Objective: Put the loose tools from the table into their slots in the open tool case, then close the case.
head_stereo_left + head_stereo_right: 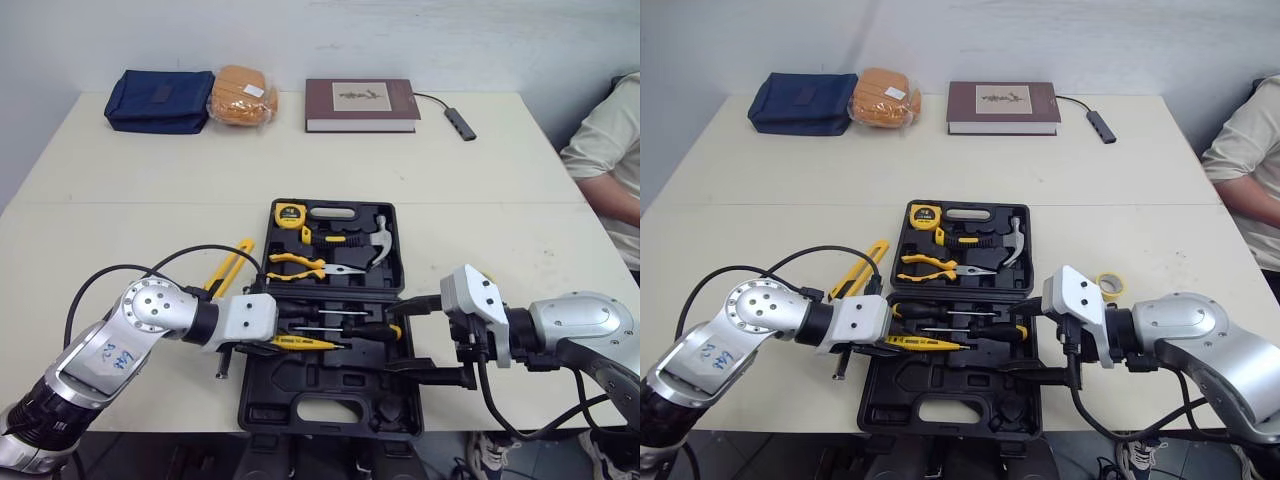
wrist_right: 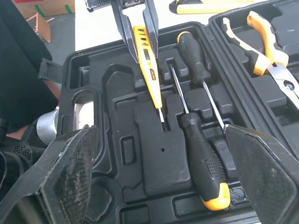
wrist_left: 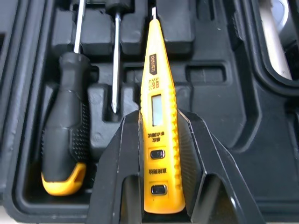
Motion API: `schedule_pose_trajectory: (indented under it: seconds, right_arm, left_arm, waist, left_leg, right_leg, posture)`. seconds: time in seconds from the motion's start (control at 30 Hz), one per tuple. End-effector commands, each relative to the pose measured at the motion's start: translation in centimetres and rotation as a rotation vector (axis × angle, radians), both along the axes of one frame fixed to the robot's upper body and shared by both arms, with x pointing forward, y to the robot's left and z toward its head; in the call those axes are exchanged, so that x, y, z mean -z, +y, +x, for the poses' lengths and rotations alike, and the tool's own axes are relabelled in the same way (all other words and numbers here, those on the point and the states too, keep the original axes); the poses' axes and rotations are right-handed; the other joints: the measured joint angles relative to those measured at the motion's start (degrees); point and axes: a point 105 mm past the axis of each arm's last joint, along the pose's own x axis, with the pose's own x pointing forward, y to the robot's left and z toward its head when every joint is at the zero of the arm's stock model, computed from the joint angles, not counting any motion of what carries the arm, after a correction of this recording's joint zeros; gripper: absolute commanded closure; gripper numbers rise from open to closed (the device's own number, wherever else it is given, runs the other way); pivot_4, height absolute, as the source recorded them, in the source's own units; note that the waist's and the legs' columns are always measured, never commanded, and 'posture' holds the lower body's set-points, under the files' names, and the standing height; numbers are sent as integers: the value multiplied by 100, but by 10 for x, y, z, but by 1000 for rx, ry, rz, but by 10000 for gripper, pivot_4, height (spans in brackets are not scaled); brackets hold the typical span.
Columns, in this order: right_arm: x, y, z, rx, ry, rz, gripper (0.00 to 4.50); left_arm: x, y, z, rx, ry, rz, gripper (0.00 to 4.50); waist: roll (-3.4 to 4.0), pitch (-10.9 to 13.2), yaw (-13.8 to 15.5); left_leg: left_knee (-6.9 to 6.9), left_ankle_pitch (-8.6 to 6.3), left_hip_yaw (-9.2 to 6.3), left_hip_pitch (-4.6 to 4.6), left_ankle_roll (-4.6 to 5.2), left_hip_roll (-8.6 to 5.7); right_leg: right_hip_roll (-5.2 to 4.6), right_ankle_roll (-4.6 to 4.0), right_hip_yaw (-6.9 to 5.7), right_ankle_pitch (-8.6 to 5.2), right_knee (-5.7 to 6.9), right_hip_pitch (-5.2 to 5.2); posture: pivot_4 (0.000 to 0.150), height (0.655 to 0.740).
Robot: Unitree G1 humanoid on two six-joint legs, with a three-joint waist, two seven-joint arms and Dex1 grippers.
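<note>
The black tool case lies open at the table's front middle. My left gripper is shut on a yellow voltage tester pen low over the case's near half, its tip pointing right, beside two black screwdrivers lying in their slots. At the case's right side my right gripper stands open, with nothing between its fingers. A yellow utility knife lies loose on the table left of the case. A yellow tape roll lies to its right.
The case's far half holds a tape measure, pliers and a hammer. At the back of the table sit a blue pouch, bagged bread, a book and a cabled adapter. A person sits at the right.
</note>
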Motion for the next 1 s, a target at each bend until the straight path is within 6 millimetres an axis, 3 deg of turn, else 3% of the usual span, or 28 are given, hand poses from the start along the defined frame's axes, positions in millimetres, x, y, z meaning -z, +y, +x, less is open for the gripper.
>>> schedule_pose_trajectory:
  seconds: [0.03,0.3,0.37,0.53,0.73,0.77,0.83,0.97,1.0]
  right_arm:
    - [-4,5,-4,-28,-37,3,0]
    - [-5,6,0,-23,-55,6,0]
    - [-4,5,0,-23,-56,5,0]
    - [-4,5,-2,-27,-53,4,0]
    - [-3,5,-2,-30,-49,10,0]
    - [-3,6,-1,-30,-50,12,0]
    - [-3,7,1,-33,-54,14,0]
    - [-5,8,2,-38,-59,17,0]
    - [-5,8,2,-40,-60,18,0]
  left_arm:
    - [2,-1,5,-9,-28,14,41620]
    - [1,-6,9,-13,-23,-11,41620]
    - [-5,-6,7,-17,4,-35,31277]
    - [-25,2,4,-30,49,-117,12197]
    - [-34,3,8,-19,85,-387,12197]
    - [-31,3,8,-23,105,-411,17548]
    - [-21,2,8,-42,146,-441,23330]
    - [-8,-1,12,-90,176,-470,42113]
    - [-5,-3,12,-94,182,-473,44348]
  waist:
    - [0,0,1]
    - [0,0,7]
    - [0,0,9]
    - [-1,1,-4]
    - [0,1,-4]
    - [0,1,-4]
    - [-1,1,-5]
    - [-1,1,-2]
    - [-1,1,-1]
  left_leg:
    - [2,0,0,0,0,0]
    - [14,-1,-3,0,3,0]
    - [14,-2,-4,0,3,0]
    - [15,-1,-7,-1,3,0]
    - [20,-1,-7,1,2,1]
    - [22,-1,-8,0,2,1]
    - [24,-1,-8,0,2,1]
    - [24,-1,-7,-1,3,0]
    - [24,-1,-7,-1,3,0]
  right_leg:
    - [0,0,0,0,0,1]
    - [0,3,-2,1,3,7]
    - [0,3,-2,2,2,7]
    - [0,3,-4,2,3,7]
    - [0,3,-5,2,4,9]
    - [0,3,-6,2,4,10]
    - [0,4,-6,2,5,11]
    - [0,5,-7,2,4,11]
    - [0,4,-7,2,4,11]
  posture:
    - [1500,7400]
    - [1500,7400]
    - [1500,7400]
    - [1500,7400]
    - [1500,7400]
    - [1500,7400]
    - [1500,7400]
    - [1500,7400]
    - [1500,7400]
